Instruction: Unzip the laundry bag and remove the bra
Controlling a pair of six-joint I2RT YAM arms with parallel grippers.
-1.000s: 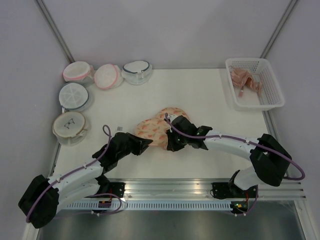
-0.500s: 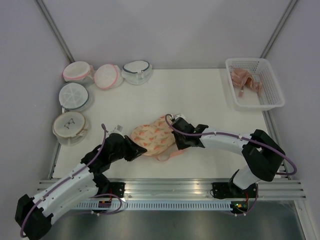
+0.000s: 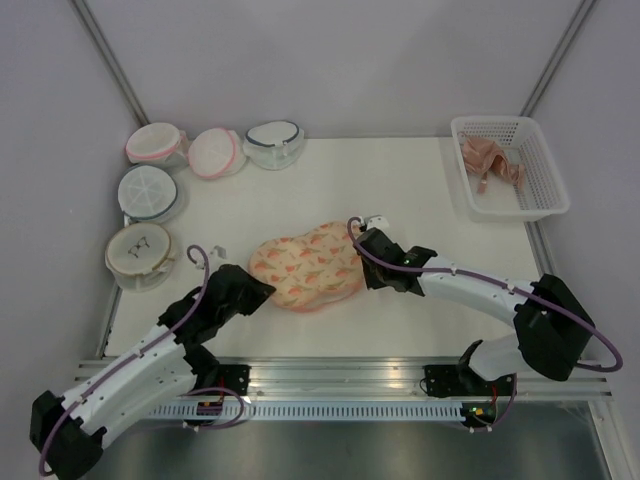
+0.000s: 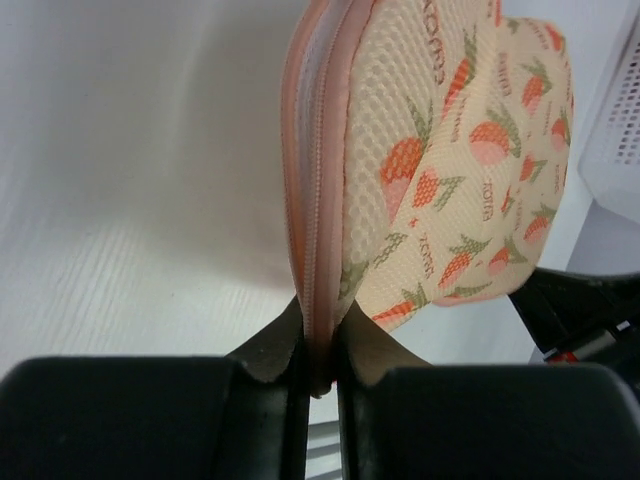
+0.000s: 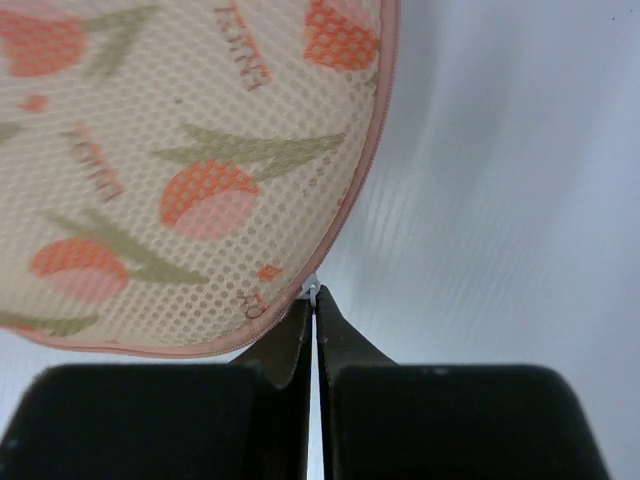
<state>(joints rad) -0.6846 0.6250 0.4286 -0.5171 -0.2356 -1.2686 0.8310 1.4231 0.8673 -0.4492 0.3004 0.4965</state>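
The laundry bag is held mid-frame above the bench, zip closed. The left claw clamps its pink zip edge as an anchor. The right claw, fully closed, pinches the zip pull, ready to draw. The bra is unseen, presumably inside.

This is a robotics lab's test cell, not a home. A bare white desk is boxed in by plain grey panels on metal struts. An aluminium rail along the near edge carries a left arm and a right arm (purple cables loop along each). The laundry is laid out like props: round mesh bags at the left, a white basket holding one garment at the far right, and a printed bag mid-desk.
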